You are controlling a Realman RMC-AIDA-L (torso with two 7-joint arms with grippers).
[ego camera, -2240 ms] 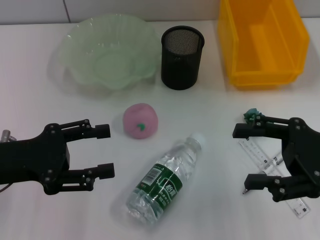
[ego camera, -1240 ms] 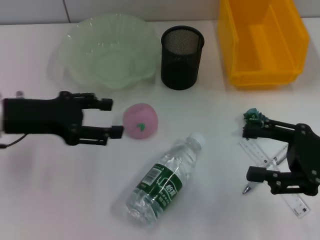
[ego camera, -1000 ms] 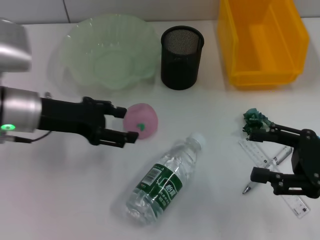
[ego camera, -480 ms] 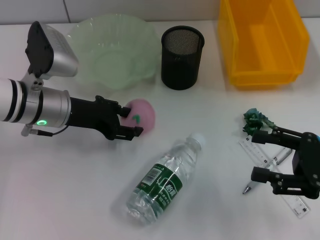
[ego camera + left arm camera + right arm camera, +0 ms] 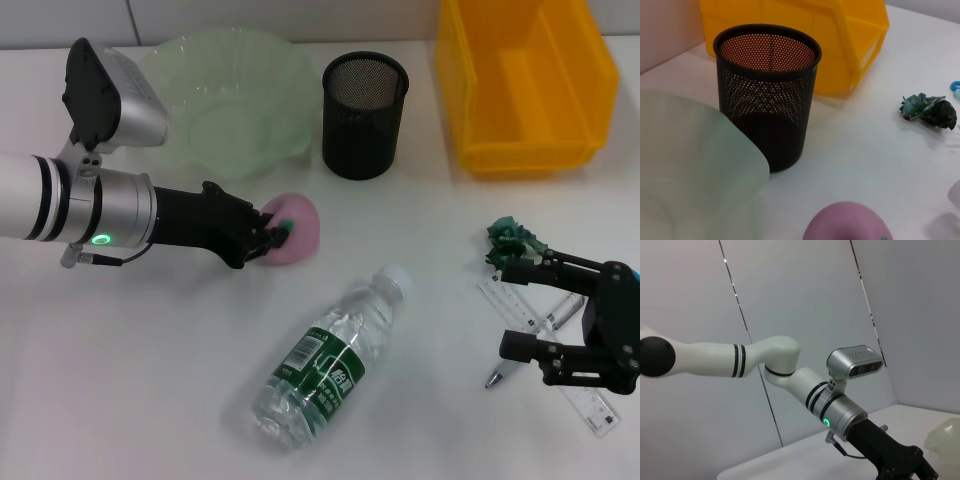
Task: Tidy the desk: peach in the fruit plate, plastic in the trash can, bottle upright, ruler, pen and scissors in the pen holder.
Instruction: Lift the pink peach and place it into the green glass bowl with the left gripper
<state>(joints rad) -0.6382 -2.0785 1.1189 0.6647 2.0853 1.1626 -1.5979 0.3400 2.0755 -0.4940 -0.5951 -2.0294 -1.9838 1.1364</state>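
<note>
The white desk [image 5: 120, 400] carries everything here, and at its far right edge stands the yellow bin [image 5: 525, 85], with the pale green fruit plate [image 5: 215, 100] at the far left and the black mesh pen holder [image 5: 364, 115] upright between the 2. The left gripper [image 5: 272, 236] reaches in from the left at the end of a white and silver arm, low over the desk just in front of the plate, its 2 black fingers set around the pink peach [image 5: 298, 226]; whether they already press on the fruit cannot be told from the head view. The right gripper [image 5: 520, 307] hangs over the right side of the desk with its fingers spread wide, holding nothing. In the middle, nearer the robot, the clear bottle [image 5: 328, 358] with a green label lies on its side, white cap pointing toward the yellow bin. Under the right gripper lie the clear ruler [image 5: 512, 305] and the pen [image 5: 500, 372], partly hidden by the fingers. Just beyond them sits the crumpled green plastic [image 5: 510, 238], apart from the bin.
</note>
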